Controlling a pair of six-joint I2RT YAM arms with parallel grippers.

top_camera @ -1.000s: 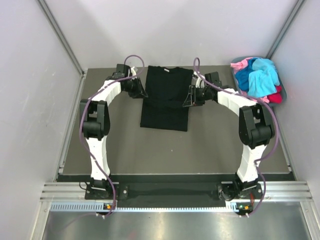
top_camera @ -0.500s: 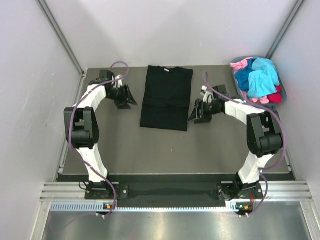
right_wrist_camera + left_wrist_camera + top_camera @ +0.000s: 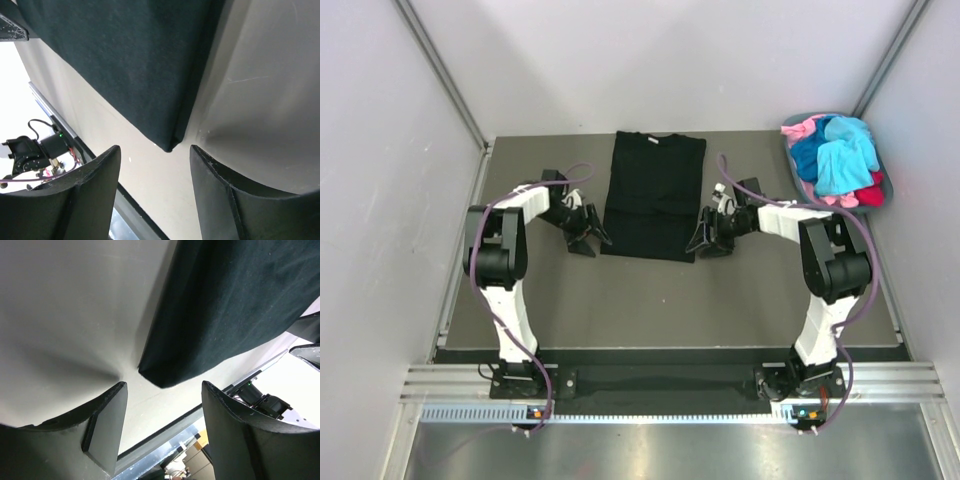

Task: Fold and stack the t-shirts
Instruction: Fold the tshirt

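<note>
A dark table (image 3: 650, 300) stands between pale walls. Up close, the left gripper (image 3: 162, 395) is spread wide and holds nothing. The black shirt (image 3: 653, 195) has a near corner lying just ahead of that gap, clear of both fingers (image 3: 107, 420). The right gripper (image 3: 155, 155) is likewise agape and empty at the other near corner. Only the overhead view shows the whole shirt, folded into a broad rectangle between the two grippers. It alone also shows the basket (image 3: 789, 150) of coloured shirts (image 3: 840, 155), far beyond the right gripper. From above the finger gaps are hard to make out. A second ago both grippers flanked the shirt's far half.
</note>
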